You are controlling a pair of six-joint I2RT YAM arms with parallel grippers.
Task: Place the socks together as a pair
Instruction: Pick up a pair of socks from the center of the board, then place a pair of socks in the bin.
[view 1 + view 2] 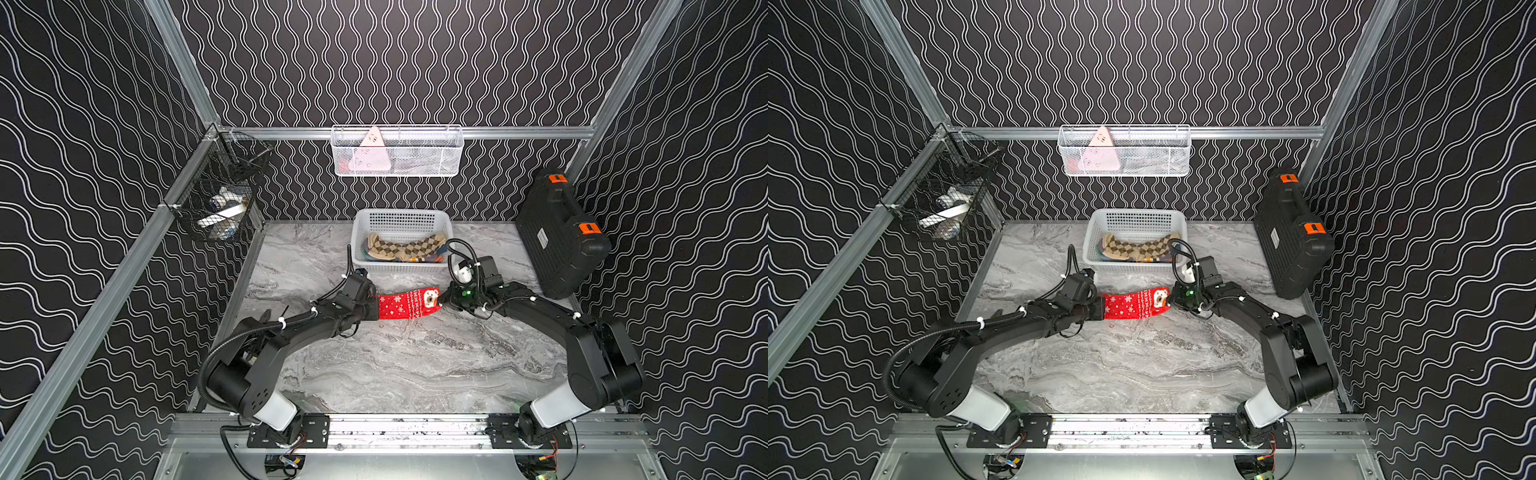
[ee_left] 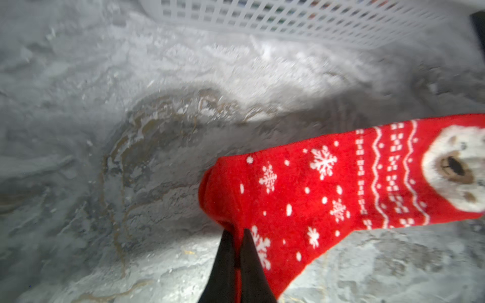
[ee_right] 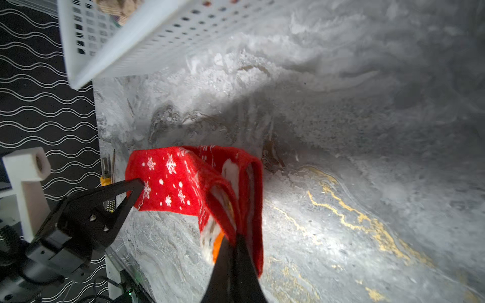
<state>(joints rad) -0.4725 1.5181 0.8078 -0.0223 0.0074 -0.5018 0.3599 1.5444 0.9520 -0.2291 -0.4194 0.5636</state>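
A red Christmas sock [image 1: 405, 305] [image 1: 1133, 304] with white snowflakes and a bear face is stretched sideways between my two grippers, just above the marble table. My left gripper [image 1: 376, 308] [image 2: 237, 232] is shut on its plain red end [image 2: 328, 189]. My right gripper [image 1: 442, 303] [image 3: 235, 240] is shut on the bear-face end, where red layers [image 3: 178, 183] bunch together. The right wrist view also has the left gripper [image 3: 136, 186] pinching the far end. More socks lie in the white basket [image 1: 401, 214], a tan argyle sock [image 1: 407, 247] [image 1: 1140, 248] on top.
The white basket [image 2: 288, 23] [image 3: 147, 39] stands right behind the held sock. A black tool case [image 1: 561, 237] leans at the right wall. A white wire basket [image 1: 397, 151] hangs on the back wall, and a black wire basket [image 1: 220, 208] hangs at the left.
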